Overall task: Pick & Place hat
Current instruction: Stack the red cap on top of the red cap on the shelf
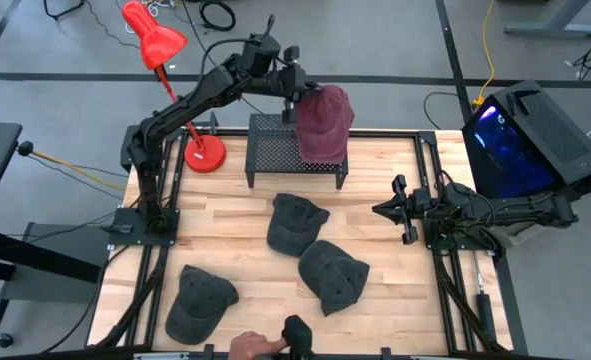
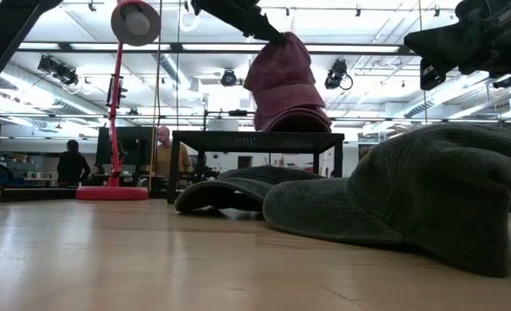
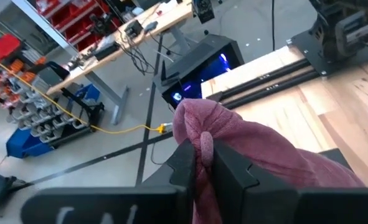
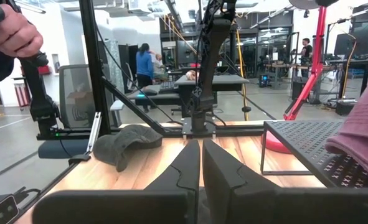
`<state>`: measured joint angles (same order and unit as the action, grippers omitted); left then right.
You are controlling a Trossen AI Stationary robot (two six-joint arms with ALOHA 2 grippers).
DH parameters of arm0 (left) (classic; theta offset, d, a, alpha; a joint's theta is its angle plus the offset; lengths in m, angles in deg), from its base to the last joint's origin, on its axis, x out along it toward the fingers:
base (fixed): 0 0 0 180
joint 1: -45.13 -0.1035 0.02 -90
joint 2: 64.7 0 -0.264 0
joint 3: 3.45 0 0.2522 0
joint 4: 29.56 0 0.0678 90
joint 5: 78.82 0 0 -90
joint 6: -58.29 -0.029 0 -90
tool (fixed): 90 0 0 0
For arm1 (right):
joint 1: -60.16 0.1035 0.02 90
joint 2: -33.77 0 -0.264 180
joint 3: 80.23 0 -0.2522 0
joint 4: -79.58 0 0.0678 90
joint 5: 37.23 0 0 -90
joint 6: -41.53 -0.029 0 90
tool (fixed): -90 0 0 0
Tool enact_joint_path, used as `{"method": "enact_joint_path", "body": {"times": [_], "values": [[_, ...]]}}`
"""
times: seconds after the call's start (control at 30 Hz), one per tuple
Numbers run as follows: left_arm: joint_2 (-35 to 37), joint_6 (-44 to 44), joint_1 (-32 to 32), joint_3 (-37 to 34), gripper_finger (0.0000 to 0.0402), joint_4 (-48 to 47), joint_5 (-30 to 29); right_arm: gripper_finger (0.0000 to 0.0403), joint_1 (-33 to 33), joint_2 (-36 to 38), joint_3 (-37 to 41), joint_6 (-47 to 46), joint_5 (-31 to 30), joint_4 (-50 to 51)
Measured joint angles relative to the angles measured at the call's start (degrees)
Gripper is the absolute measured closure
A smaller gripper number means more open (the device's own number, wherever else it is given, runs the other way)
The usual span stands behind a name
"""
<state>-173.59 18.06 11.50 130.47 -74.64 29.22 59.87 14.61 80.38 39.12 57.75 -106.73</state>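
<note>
Left gripper (image 1: 297, 104) pinching the maroon hat (image 1: 324, 124) above the black rack (image 1: 295, 150)

The hat hangs from the clenched fingers (image 3: 187, 163), its lower edge resting on the rack just beneath them. Three grey caps (image 1: 296, 222) lie on the table (image 1: 235, 205) below. Well to the right, the right gripper (image 1: 392, 209) waits with its fingers pressed together, empty.

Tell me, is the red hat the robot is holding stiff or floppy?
Probably floppy. The left gripper pinches a bunched fold of the red hat, and the cloth sags down onto the black rack while still keeping a cap shape. It also looks light, since a small pinch lifts most of it. Soft cloth like this likely won't roll or break.
</note>
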Motion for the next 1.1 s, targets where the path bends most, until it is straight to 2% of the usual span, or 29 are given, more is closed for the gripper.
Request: {"method": "enact_joint_path", "body": {"times": [0.67, 1.1], "values": [[-4.63, -1.41, 0.04, -0.03, 0.0354, 2.86, -0.90, 0.0380, 0.00, 0.01, 0.00, 0.02, 0.02, 0.01], [-5.65, -0.79, 0.10, -0.04, 0.0337, 4.29, -4.71, 0.0380, 0.00, 0.02, 0.00, 0.00, 0.02, 0.00]]}}
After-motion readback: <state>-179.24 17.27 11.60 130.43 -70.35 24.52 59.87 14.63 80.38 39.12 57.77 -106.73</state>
